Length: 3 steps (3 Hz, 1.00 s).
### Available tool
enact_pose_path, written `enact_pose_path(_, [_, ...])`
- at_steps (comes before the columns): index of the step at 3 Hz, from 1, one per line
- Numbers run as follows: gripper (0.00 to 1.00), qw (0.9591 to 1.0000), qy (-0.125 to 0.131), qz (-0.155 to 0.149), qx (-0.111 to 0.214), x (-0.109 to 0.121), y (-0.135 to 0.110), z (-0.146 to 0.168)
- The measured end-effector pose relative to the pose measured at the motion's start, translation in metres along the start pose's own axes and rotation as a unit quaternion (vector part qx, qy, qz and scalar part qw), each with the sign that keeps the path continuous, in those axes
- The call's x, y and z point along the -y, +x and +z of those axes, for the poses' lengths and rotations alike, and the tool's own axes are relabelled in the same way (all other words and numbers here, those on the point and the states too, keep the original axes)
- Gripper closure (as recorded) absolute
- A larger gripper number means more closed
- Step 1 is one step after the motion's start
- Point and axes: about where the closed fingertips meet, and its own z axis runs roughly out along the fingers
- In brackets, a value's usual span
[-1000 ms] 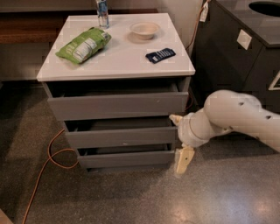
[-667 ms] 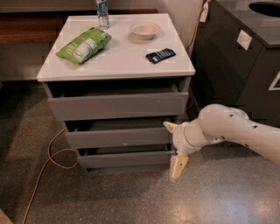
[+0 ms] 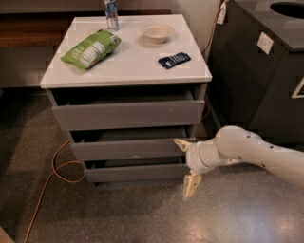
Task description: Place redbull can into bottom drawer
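The redbull can stands upright at the back edge of the white cabinet top, left of centre. The bottom drawer is the lowest of three grey fronts and sits slightly pulled out. My gripper is low at the right end of the drawers, open and empty. One finger is by the middle drawer's right end, the other hangs just right of the bottom drawer's end. The can is far above and to the left of the gripper.
A green bag, a white bowl and a flat dark-blue packet lie on the cabinet top. A dark cabinet stands close on the right. An orange cable loops on the floor at the left.
My arm and gripper have moved left, closer to the right ends of the middle and bottom drawers. Nothing on the cabinet top has moved.
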Motion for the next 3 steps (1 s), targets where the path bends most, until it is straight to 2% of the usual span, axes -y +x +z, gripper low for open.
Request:
enact_pose_path(1, [0.00,0.9993,0.000,-0.021,0.030,-0.007,0.017,0.031])
enact_pose_path(2, [0.00,0.9970,0.003,-0.060,0.049,-0.015,0.032,0.063])
enact_pose_path(3, [0.00,0.9970,0.003,-0.060,0.049,-0.015,0.032,0.063])
